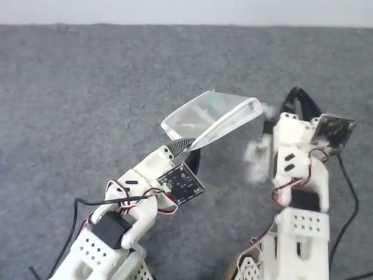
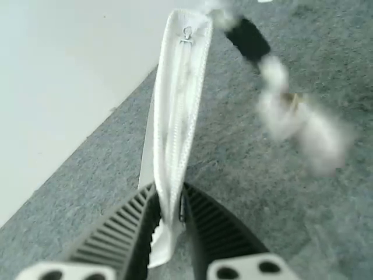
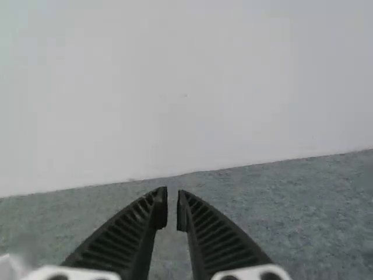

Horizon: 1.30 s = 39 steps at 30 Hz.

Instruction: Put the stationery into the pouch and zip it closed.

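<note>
1. Clamping one end of the clear pouch (image 1: 210,114), the left gripper (image 1: 185,146) sits just below the middle of the high view. Its jaws are clenched on the white zipper edge.
2. The pouch is held up above the grey table (image 1: 87,87) and slants from the centre toward the upper right.
3. The zipper pull (image 2: 186,35) sits at the pouch's far end, away from the left gripper.
4. The right gripper (image 3: 172,209) is right of centre in the high view, just beside the pouch's far end. Its jaws are nearly together and grasp nothing.
</note>
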Each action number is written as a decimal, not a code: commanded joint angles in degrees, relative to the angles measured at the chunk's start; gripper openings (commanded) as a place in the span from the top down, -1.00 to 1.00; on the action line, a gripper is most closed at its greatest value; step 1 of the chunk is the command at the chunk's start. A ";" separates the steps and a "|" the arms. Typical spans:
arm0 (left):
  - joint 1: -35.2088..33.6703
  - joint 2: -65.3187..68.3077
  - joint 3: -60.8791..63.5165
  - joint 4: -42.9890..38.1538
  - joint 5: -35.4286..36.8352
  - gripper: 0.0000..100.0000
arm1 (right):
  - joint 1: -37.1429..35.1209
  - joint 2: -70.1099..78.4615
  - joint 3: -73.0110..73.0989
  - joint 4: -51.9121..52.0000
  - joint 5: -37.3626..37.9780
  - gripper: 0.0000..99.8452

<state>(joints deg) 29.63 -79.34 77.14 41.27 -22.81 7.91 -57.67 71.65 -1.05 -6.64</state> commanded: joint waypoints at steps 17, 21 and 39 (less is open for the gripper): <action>-1.05 -0.26 -0.48 -0.44 1.32 0.98 | 3.03 2.07 -4.48 -1.19 -4.48 0.99; -0.88 -0.26 -0.48 -0.44 1.41 0.98 | 1.01 -3.03 -1.49 -1.19 -4.31 0.99; -7.38 -0.26 -1.89 0.00 13.89 0.50 | -5.32 -31.87 10.46 6.46 -3.96 0.99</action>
<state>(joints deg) 24.62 -78.73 77.23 41.45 -11.47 2.90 -83.16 82.64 0.18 -10.59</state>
